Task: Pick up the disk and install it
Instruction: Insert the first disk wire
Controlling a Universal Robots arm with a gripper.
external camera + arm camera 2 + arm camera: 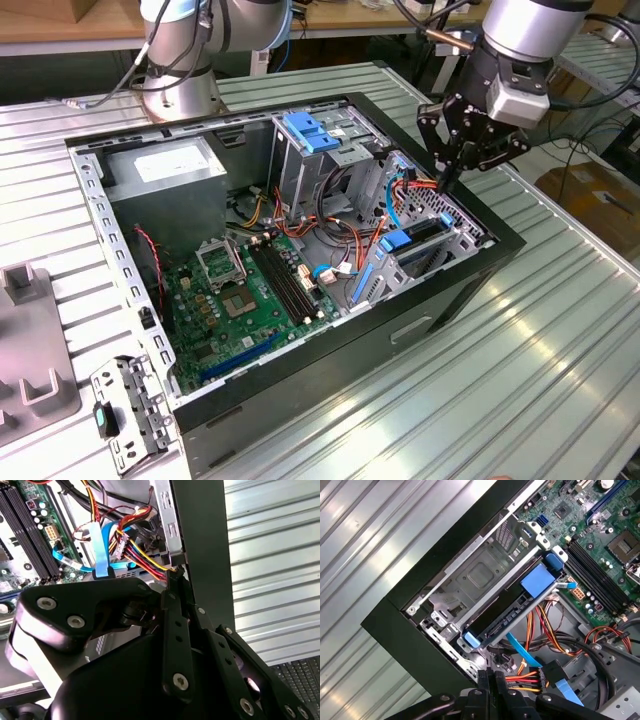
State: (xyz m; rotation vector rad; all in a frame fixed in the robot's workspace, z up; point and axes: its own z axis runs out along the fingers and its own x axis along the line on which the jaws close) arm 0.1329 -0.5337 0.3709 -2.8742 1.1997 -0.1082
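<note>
The disk [505,612], a black drive with blue rails, sits in the metal drive cage [480,575] at the corner of the open computer case [300,380]. In the exterior view the disk [420,235] lies in the cage at that view's right. My gripper [446,183] hangs just above the cage's far end, over the bundle of red, yellow and orange power cables [530,677]. Its fingers [490,677] are nearly closed, with some of these cables between them, and in the second wrist view the gripper [175,580] points at the case wall beside the cables.
The motherboard [250,290] fills the case floor, with the grey power supply [165,165] at the back. A light-blue bracket [310,130] tops the tall bay. A grey fixture [25,360] and a loose metal bracket [125,415] lie at the exterior view's left. Another arm's base [175,90] stands behind.
</note>
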